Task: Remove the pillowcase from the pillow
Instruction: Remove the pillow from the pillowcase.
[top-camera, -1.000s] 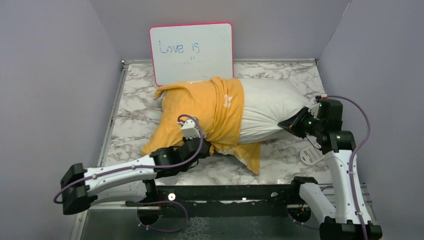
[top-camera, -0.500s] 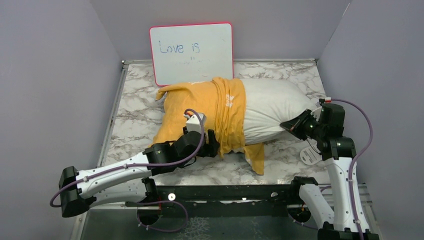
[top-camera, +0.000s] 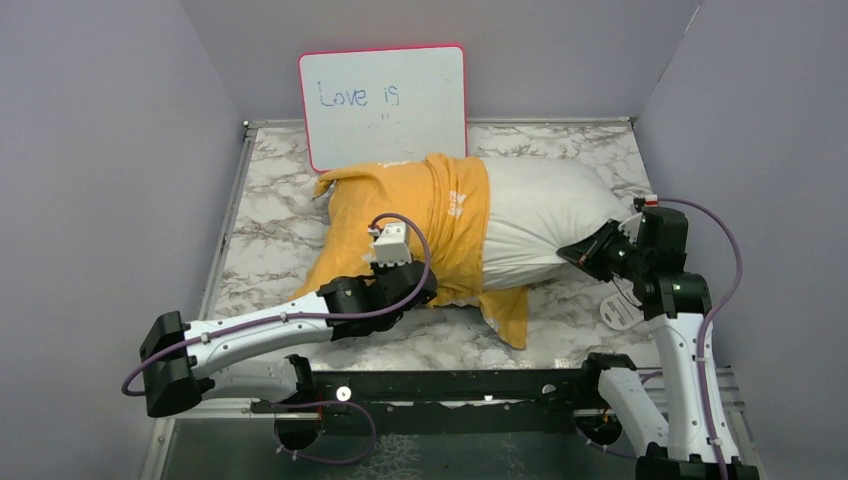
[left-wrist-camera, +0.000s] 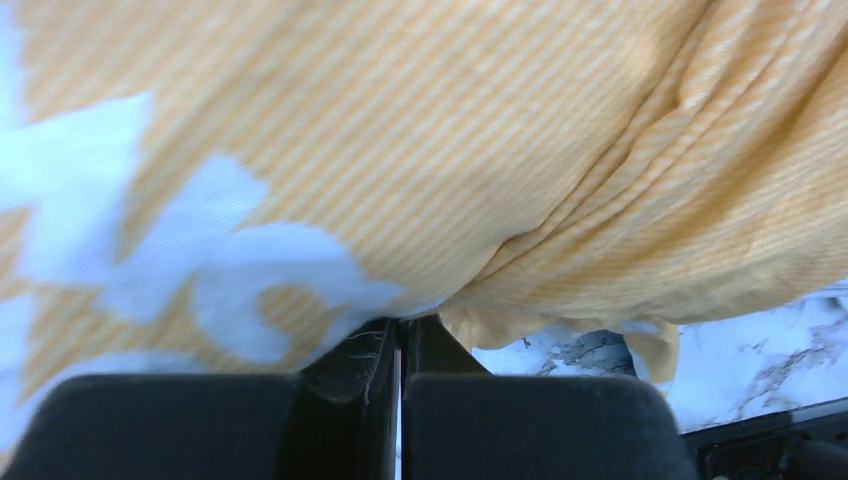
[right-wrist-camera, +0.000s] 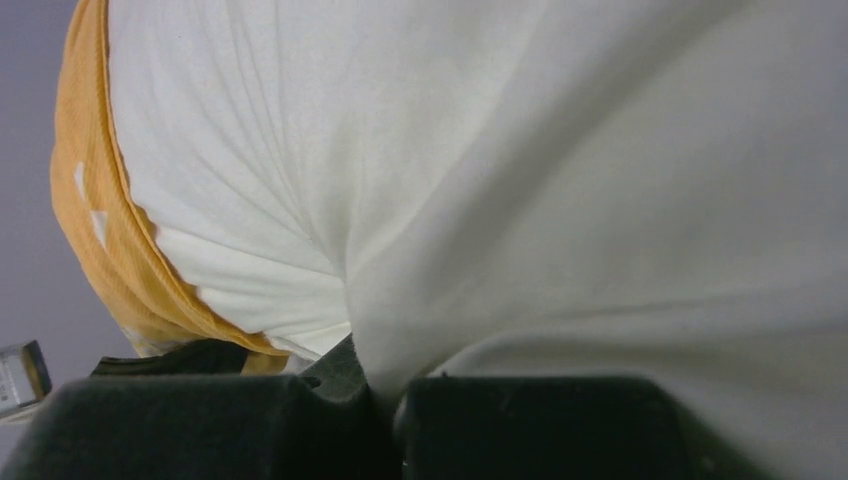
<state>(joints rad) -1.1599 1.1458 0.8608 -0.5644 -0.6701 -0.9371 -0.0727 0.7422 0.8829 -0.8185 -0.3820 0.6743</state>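
Orange pillowcase bunched over left half of white pillow. My left pincer clamps pillowcase, right pincer clamps pillow. Whiteboard: "Love is".

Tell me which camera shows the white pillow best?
The top view. It shows the whole bare half of the pillow sticking out of the pillowcase. The right wrist view shows only a close-up white patch of it. The left wrist view shows just orange pillowcase and no pillow.
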